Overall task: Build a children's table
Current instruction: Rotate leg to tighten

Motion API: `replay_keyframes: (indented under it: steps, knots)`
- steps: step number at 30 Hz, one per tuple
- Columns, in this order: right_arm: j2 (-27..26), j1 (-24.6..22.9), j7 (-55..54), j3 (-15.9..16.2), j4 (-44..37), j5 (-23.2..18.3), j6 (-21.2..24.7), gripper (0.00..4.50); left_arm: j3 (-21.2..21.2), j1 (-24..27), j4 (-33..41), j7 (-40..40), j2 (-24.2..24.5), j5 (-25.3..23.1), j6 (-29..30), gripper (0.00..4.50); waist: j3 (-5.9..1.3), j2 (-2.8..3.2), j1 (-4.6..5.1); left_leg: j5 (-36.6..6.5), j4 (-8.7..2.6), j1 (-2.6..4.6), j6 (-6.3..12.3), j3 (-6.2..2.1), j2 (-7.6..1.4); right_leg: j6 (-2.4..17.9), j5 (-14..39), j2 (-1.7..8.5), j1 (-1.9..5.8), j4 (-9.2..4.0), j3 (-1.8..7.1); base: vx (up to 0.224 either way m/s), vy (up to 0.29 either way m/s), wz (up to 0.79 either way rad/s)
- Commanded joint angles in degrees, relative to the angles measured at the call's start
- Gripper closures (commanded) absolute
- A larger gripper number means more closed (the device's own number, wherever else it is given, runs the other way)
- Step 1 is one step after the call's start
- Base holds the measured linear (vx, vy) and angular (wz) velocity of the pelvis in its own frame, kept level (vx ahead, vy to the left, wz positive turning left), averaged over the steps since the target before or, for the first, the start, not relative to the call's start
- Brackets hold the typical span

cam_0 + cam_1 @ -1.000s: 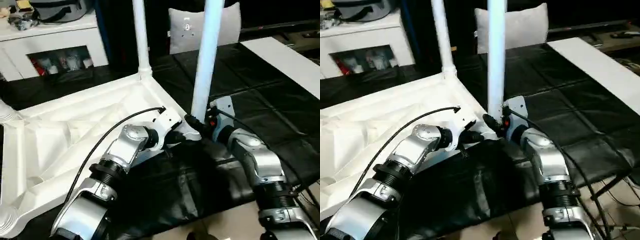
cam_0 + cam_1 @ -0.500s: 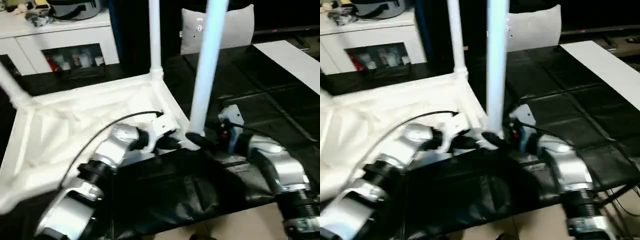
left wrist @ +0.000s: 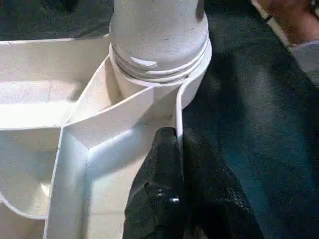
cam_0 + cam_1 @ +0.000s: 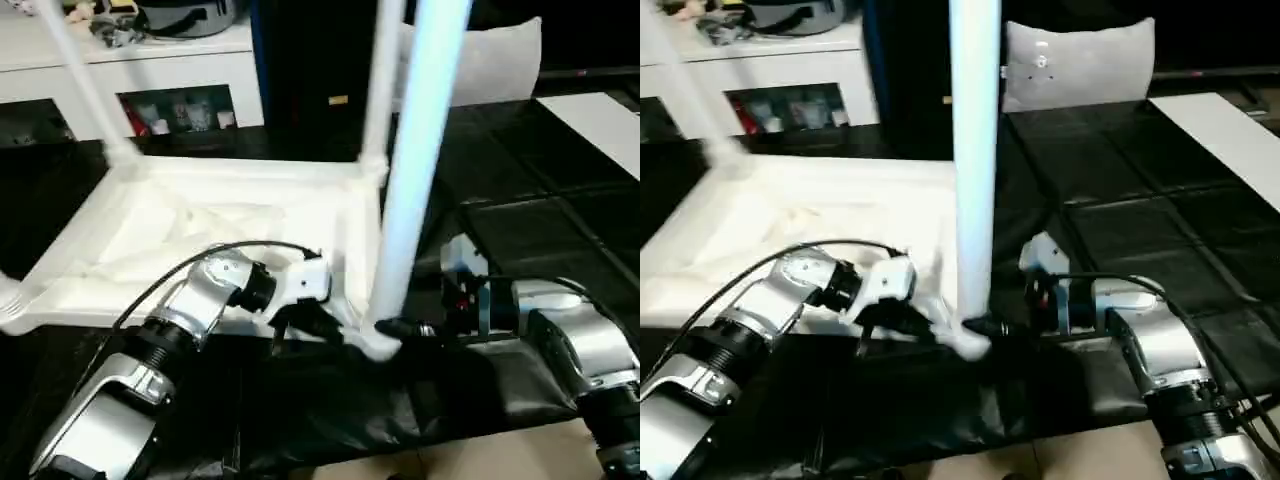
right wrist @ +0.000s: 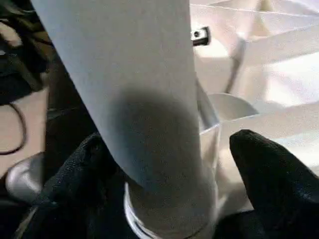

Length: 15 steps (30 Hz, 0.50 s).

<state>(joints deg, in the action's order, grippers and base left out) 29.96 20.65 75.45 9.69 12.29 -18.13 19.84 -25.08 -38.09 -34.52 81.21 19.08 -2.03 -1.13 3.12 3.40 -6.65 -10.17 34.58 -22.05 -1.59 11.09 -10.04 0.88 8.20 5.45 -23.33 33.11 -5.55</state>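
The left gripper [image 3: 177, 164] is pinching the table top's [image 4: 200, 240] rim just beside the corner socket [image 3: 158, 74], while the right gripper's [image 5: 169, 164] fingers [image 5: 269, 169] are standing wide around the leg [image 4: 405, 200].

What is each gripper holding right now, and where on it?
The left gripper pinches the thin rim of the white plastic table top by the corner socket. The right gripper straddles the base of the white tube leg, open.

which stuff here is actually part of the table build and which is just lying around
Part of the job: table top, near leg, two far legs, left gripper, right gripper.

Lying about: grey cushion, white cabinet, bag on it.
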Motion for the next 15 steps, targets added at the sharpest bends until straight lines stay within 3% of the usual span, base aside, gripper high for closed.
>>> replay_keyframes:
  steps: [1, 9, 10, 12, 14, 15]
  knots:
    - [0.67, 0.87, 1.57, 0.94, -1.35, -0.79, 0.61, 0.87, -1.33, -1.27, 2.36, 2.52, -0.41, 0.4, -1.49, 4.5, -4.32, -1.13, 0.3, -14.11, -4.15, 1.34, 3.21, -1.46, -3.56, 10.43, 20.93, 3.99, 2.86, -3.94, 2.77, 0.0, 0.0, 0.0]
    - [0.98, 1.36, 3.68, 1.9, -1.29, -1.38, 2.3, 1.64, -1.28, -0.8, 2.62, 2.9, -0.05, 0.44, -1.85, 4.5, -4.42, -1.56, 0.23, -12.56, -4.11, 1.27, 3.47, -1.45, -3.59, 10.84, 19.56, 3.93, 2.86, -3.67, 2.8, 0.0, 0.0, 0.0]
    - [0.96, 1.4, 3.76, 1.9, -1.2, -1.37, 2.32, 1.64, -1.22, -0.73, 2.63, 2.89, 0.04, 0.42, -1.89, 4.5, -4.43, -1.47, 0.19, -12.46, -4.09, 1.24, 3.5, -1.46, -3.61, 10.89, 19.44, 3.98, 2.87, -3.6, 2.81, 0.0, 0.0, 0.0]
    - [0.89, 1.53, 4.01, 1.89, -0.87, -1.4, 2.32, 1.69, -1.11, -0.56, 2.74, 2.74, 0.26, 0.31, -1.84, 4.5, -4.43, -1.91, 0.18, -12.05, -4.04, 1.25, 3.65, -1.35, -3.55, 10.83, 19.46, 4.01, 2.84, -3.62, 2.83, 0.0, 0.0, 0.0]
    - [0.45, 1.87, 4.17, 2.09, -0.1, -1.36, 2.25, 1.81, -0.96, -0.43, 2.92, 2.65, 0.44, 0.35, -1.6, 4.5, -4.45, -1.81, 0.07, -11.61, -3.98, 1.19, 3.74, -1.39, -3.56, 10.71, 19.82, 4.14, 2.86, -3.51, 2.83, 0.0, 0.0, 0.0]
    - [0.3, 1.96, 4.23, 2.17, 0.14, -1.36, 2.24, 2.06, -0.91, -0.35, 3.02, 2.6, 0.49, 0.38, -1.49, 4.5, -4.39, -1.88, 0.09, -11.51, -4.01, 1.19, 3.75, -1.4, -3.61, 10.61, 20.17, 4.14, 2.81, -3.56, 2.82, 0.0, 0.0, 0.0]
